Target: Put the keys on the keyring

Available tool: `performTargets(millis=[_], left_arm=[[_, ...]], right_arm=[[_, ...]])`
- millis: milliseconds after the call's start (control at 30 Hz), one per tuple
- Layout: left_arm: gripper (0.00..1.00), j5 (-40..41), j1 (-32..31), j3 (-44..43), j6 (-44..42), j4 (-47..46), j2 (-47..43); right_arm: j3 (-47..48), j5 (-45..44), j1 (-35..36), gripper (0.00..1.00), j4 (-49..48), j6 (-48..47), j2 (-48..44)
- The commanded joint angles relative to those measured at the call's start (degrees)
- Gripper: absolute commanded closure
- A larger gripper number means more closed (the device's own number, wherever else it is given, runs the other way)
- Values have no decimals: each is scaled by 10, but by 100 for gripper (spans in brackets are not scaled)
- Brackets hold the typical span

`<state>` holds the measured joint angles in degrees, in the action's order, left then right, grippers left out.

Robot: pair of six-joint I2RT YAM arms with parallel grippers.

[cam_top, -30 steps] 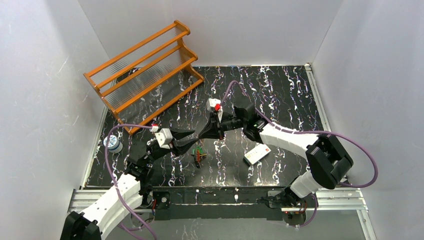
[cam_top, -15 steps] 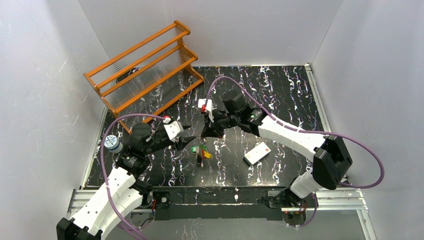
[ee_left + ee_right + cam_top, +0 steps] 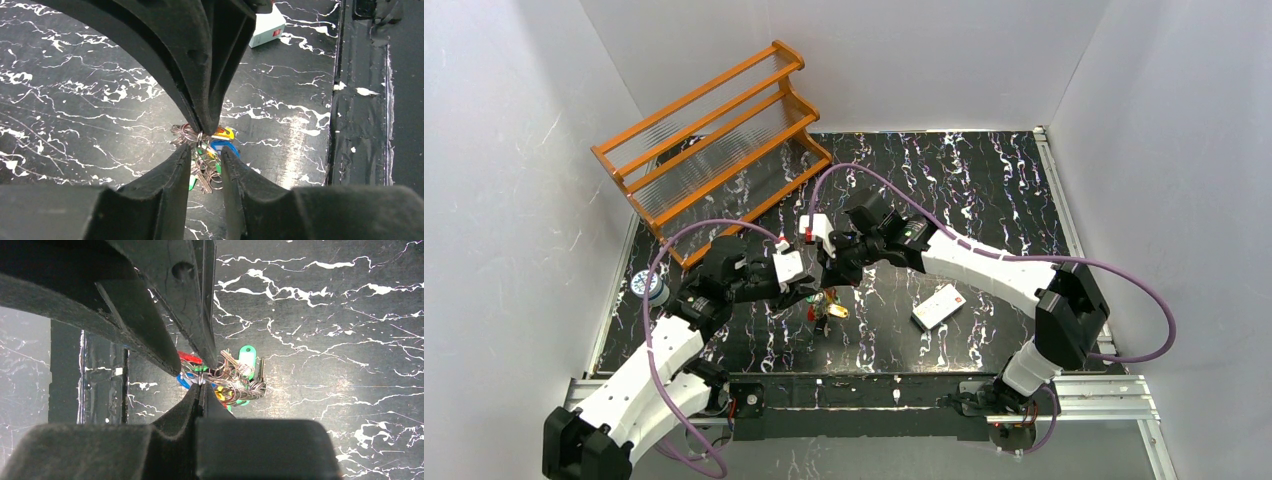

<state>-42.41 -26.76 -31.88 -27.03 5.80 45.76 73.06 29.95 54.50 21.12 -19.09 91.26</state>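
Observation:
The keys (image 3: 832, 310) hang in a tangled bunch above the black marbled table, with green, yellow, blue and red heads (image 3: 246, 359) and several small wire loops. My right gripper (image 3: 200, 386) is shut on a thin loop of the keyring (image 3: 200, 380) at the bunch's edge. It comes in from the top of the left wrist view, pinching the loop (image 3: 199, 137). My left gripper (image 3: 206, 149) is open, its fingers either side of the bunch (image 3: 219, 146), just above it. In the top view both grippers meet over the keys, the left (image 3: 812, 292) and the right (image 3: 832, 283).
A flat white card with a red dot (image 3: 938, 305) lies right of the keys, also in the left wrist view (image 3: 267, 25). An orange wooden rack (image 3: 714, 140) stands at the back left. A small round container (image 3: 652, 290) sits at the left edge.
My right gripper has moved down, still over the key bunch. My left gripper has come down to meet it over the keys. The bunch has shifted slightly.

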Motion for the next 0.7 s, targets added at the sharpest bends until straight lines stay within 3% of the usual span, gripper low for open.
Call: performTargets(millis=[0, 433, 667], left_arm=[[76, -42, 0, -10, -8, -1, 14], [89, -43, -1, 10, 15, -55, 36], [100, -41, -1, 15, 16, -55, 40]], right_arm=[[28, 14, 1, 99, -3, -1, -4], [29, 19, 3, 99, -6, 4, -5], [27, 18, 3, 99, -9, 5, -8]])
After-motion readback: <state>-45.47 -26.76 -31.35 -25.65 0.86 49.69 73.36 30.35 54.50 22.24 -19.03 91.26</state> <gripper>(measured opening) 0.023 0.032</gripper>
